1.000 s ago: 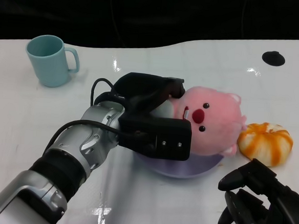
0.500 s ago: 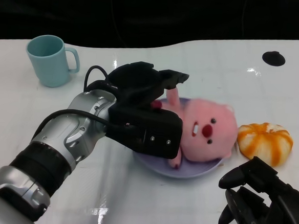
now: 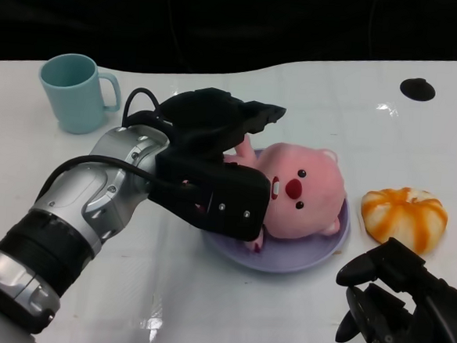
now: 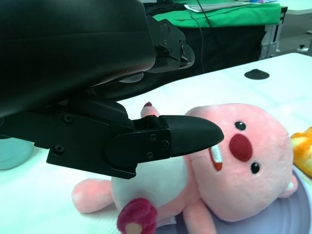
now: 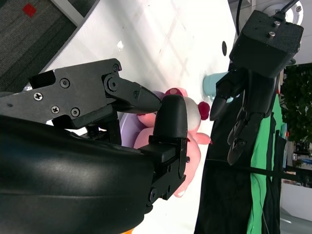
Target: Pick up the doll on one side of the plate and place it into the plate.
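Pink doll [image 3: 297, 194] lies in the purple plate [image 3: 317, 252]. Left hand [image 3: 214, 159] over it, fingers spread, holding nothing. Right hand [image 3: 399, 313] curled closed near the desk's front edge.

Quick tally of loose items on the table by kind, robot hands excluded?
Pink plush doll: 1
Round lavender plate: 1
Teal handled mug: 1
Orange-and-white striped pumpkin-shaped toy: 1
Total: 4
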Robot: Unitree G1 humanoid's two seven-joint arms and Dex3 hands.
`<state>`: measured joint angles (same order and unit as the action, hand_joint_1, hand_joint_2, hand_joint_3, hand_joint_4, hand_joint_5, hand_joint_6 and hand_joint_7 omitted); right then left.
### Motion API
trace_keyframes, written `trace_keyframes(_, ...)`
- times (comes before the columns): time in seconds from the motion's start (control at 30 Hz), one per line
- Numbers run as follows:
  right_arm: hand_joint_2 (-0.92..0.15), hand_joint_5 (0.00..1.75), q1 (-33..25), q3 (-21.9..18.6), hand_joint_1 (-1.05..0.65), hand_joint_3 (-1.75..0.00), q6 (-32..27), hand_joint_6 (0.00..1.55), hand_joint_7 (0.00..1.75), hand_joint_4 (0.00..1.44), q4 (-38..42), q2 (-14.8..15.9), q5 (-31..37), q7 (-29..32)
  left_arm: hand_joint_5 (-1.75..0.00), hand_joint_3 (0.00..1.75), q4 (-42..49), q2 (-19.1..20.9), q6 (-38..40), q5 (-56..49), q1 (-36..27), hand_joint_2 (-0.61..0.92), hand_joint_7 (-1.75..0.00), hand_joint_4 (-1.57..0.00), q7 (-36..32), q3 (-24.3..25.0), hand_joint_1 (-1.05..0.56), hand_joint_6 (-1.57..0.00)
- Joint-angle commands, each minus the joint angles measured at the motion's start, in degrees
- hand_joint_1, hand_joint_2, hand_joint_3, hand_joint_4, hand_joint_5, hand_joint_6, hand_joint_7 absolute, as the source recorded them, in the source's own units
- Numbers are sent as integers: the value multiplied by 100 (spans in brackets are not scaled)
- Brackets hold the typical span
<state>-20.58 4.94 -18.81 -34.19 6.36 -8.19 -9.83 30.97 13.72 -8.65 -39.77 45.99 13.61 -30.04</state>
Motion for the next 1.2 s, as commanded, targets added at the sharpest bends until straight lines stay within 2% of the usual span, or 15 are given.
trace_keyframes(0.03,-92,173,20,-34,-32,-58,3,40,164,50,66,-9,-44,23,-31,52,-156,155,-5,44,-63,92,-4,-2,90,76,-104,-13)
trace_keyframes(0.3,-92,173,47,-52,-31,-58,91,39,164,50,137,10,-48,-25,-38,51,-737,365,22,156,-315,92,-3,-1,226,259,-101,-13)
trace_keyframes(0.47,-92,172,109,-100,-32,-58,70,39,164,50,181,20,-63,-51,-50,48,-1070,603,-256,407,-664,92,-4,-1,153,493,-96,-17)
trace_keyframes(0.6,-92,172,126,-134,-32,-58,21,39,164,50,163,20,-99,-69,-56,43,-1333,811,-621,655,-1068,92,-6,-7,-32,787,-87,-21)
trace_keyframes(0.83,-92,172,103,-96,-31,-58,68,39,164,50,137,54,-69,-54,-63,30,-1580,897,-1116,1145,-1774,92,-11,-24,-333,1319,-69,-39)
trace_keyframes(0.93,-92,172,72,-78,-31,-58,75,39,164,50,96,53,-61,-45,-70,25,-1610,867,-1428,1623,-2175,92,-15,-37,-422,1625,-58,-50)
trace_keyframes(0.97,-92,172,68,-77,-31,-58,64,39,164,50,88,55,-69,-49,-82,24,-1618,872,-1505,1741,-2275,92,-16,-38,-418,1692,-54,-54)
trace_keyframes(1.03,-92,172,62,-68,-30,-59,42,38,164,50,68,58,-67,-44,-91,23,-1621,876,-1666,1936,-2458,92,-17,-41,-420,1815,-49,-59)
trace_keyframes(1.2,-92,172,46,-35,-31,-59,26,38,165,51,33,43,-56,-16,-100,13,-1764,759,-1702,2593,-2882,91,-22,-50,-258,2113,-32,-72)
